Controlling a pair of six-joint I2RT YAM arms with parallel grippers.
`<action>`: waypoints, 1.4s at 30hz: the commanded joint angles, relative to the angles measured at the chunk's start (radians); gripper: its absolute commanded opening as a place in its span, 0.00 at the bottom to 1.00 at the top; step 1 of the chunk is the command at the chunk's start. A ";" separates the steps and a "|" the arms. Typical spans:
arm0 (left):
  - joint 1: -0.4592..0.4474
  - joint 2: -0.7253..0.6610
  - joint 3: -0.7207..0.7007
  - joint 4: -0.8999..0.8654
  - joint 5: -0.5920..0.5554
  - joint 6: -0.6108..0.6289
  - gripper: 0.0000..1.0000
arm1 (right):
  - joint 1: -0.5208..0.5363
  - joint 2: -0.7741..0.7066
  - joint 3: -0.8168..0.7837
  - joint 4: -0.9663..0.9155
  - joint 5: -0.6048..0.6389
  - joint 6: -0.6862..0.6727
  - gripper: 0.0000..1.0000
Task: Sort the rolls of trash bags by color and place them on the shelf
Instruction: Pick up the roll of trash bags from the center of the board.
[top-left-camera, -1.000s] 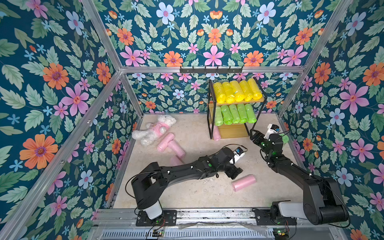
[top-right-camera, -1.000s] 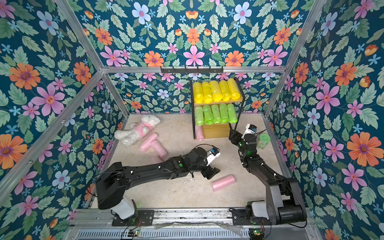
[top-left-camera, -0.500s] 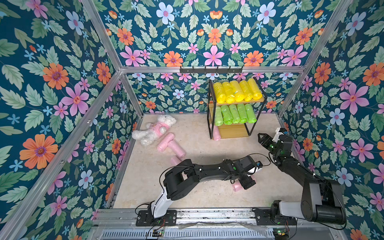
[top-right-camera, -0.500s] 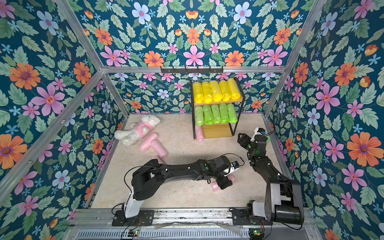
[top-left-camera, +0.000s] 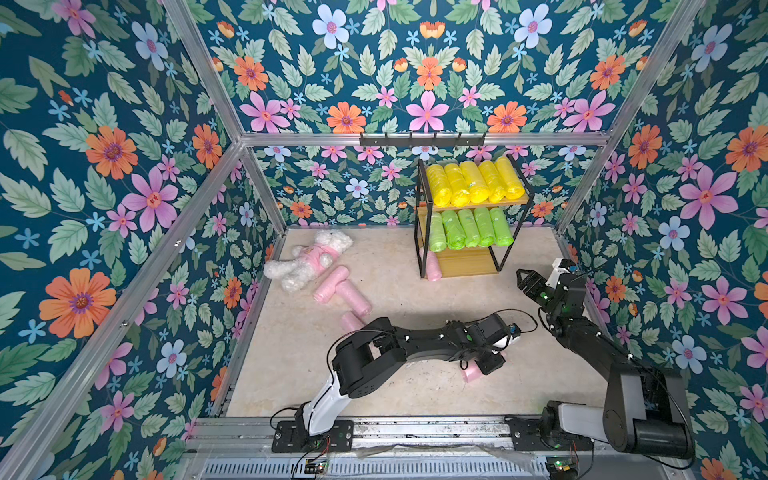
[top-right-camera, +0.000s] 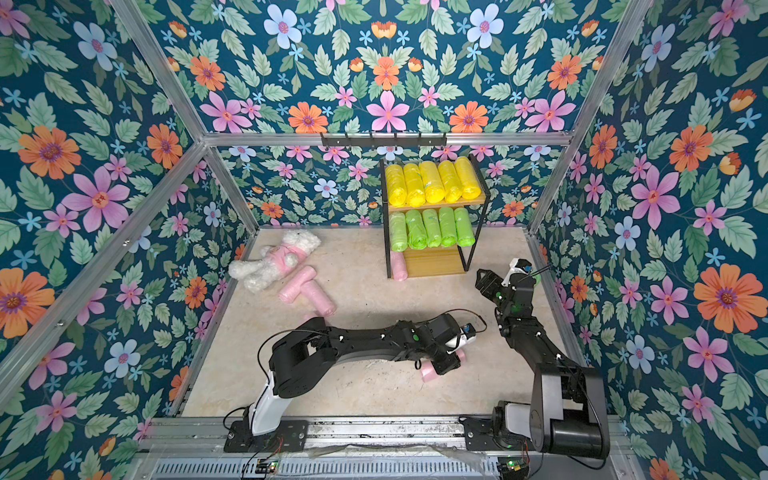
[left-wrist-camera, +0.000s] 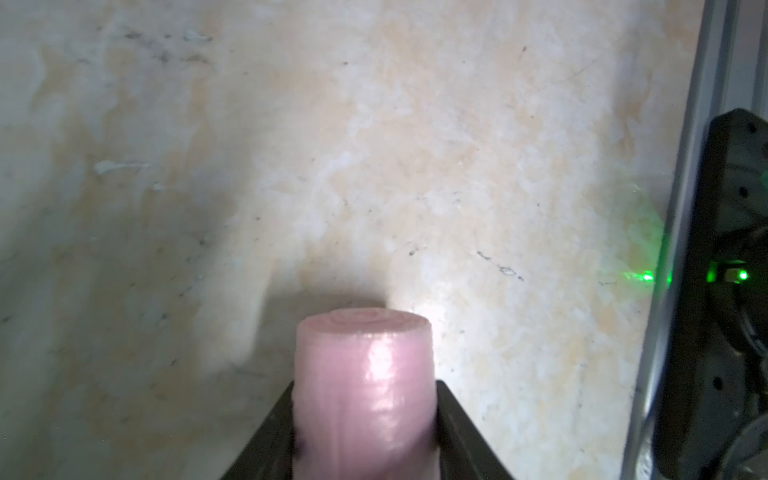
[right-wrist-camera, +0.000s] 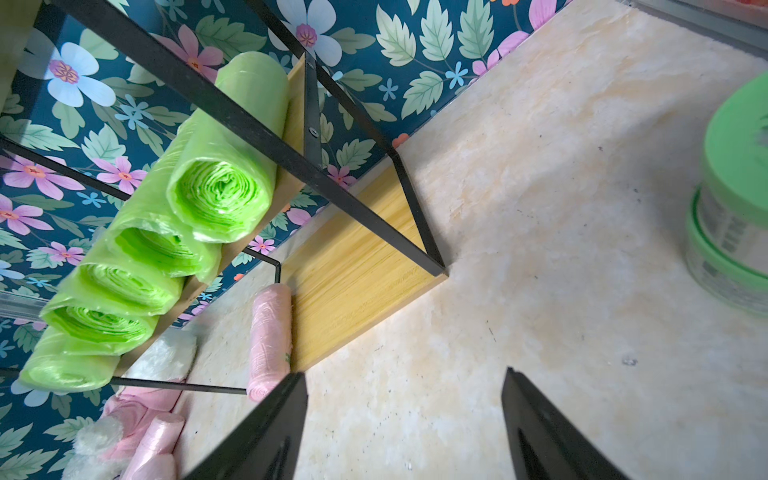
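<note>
My left gripper (left-wrist-camera: 365, 399) is shut on a pale pink roll (left-wrist-camera: 365, 353) that lies on the floor at the front right, the same roll (top-left-camera: 471, 374) showing under the gripper (top-left-camera: 487, 360) in both top views. My right gripper (right-wrist-camera: 405, 376) is open and empty, raised near the right wall (top-left-camera: 524, 279), facing the shelf (top-left-camera: 469, 266). Yellow rolls (top-left-camera: 471, 180) fill the top tier and green rolls (top-left-camera: 469, 228) the middle one. One pink roll (right-wrist-camera: 270, 340) lies at the bottom board's left end. Three pink rolls (top-left-camera: 345, 293) lie mid-left on the floor, one partly behind the left arm.
A white plush toy in a pink shirt (top-left-camera: 307, 259) lies at the back left, touching the loose pink rolls. A green-lidded jar (right-wrist-camera: 735, 199) stands by the right wall, close to the right gripper. The left arm (top-left-camera: 415, 345) stretches across the front floor.
The left arm swung right across the floor to the front-right pink roll and shut on it. The right gripper drew back from the shelf toward the right wall.
</note>
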 joint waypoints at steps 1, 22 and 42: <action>0.043 -0.076 -0.083 0.170 0.004 -0.085 0.39 | 0.000 -0.025 -0.008 0.018 0.008 0.004 0.78; 0.543 -0.749 -0.786 0.921 -0.286 -0.751 0.29 | 0.592 -0.241 -0.083 0.307 0.058 0.027 0.81; 0.544 -0.832 -0.943 1.182 -0.450 -1.001 0.28 | 0.815 0.073 -0.109 0.822 0.037 0.271 0.97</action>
